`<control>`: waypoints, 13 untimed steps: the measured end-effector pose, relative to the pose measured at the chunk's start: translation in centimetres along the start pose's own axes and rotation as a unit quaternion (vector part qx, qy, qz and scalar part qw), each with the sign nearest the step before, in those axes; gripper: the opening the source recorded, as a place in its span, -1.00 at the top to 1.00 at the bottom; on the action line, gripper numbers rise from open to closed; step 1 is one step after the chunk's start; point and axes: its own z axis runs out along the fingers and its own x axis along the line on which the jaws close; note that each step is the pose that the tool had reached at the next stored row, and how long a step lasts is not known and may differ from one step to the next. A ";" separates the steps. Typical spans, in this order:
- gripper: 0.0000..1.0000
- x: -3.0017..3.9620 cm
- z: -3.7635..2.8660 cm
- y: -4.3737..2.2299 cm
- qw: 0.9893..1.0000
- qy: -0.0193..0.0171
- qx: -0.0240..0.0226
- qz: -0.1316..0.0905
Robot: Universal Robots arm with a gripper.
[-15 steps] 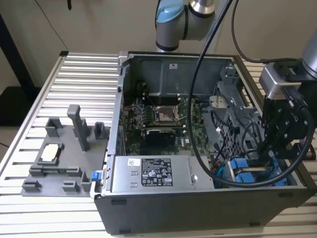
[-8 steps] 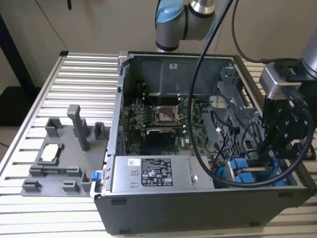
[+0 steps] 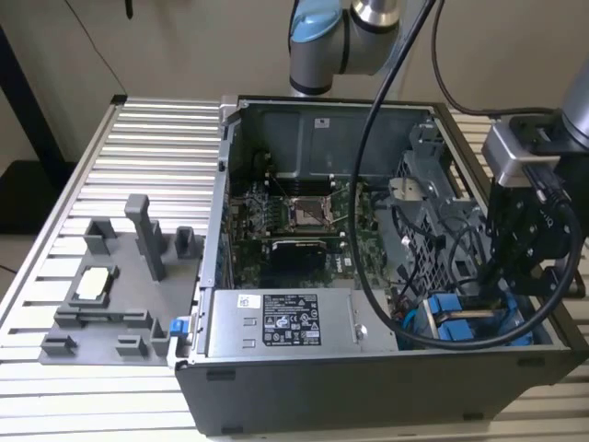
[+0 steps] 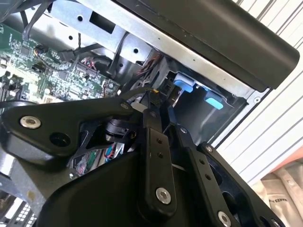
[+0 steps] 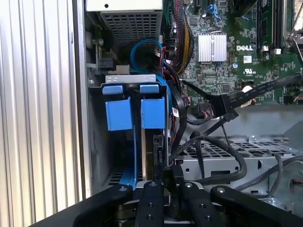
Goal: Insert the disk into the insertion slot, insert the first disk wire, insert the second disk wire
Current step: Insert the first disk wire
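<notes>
Black gripper (image 5: 165,171), jaws drawn near-shut, grasp unconfirmed. Silver-grey, blue-framed disk (image 5: 152,118) edge-on just beyond tips, long axis running into grey sheet-metal insertion slot (image 5: 130,78).

The disk (image 5: 150,146) sits edge-on in the insertion slot (image 5: 130,79), label face hidden. The exterior view's top edge crops the arm (image 3: 331,37).

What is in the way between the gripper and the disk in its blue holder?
Nothing that I can see. In the first wrist view the gripper is close to the disk; black cables run beside them, not between.
</notes>
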 end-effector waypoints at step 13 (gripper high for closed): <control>0.62 0.19 -0.39 -0.08 1.000 -0.002 -0.007 0.001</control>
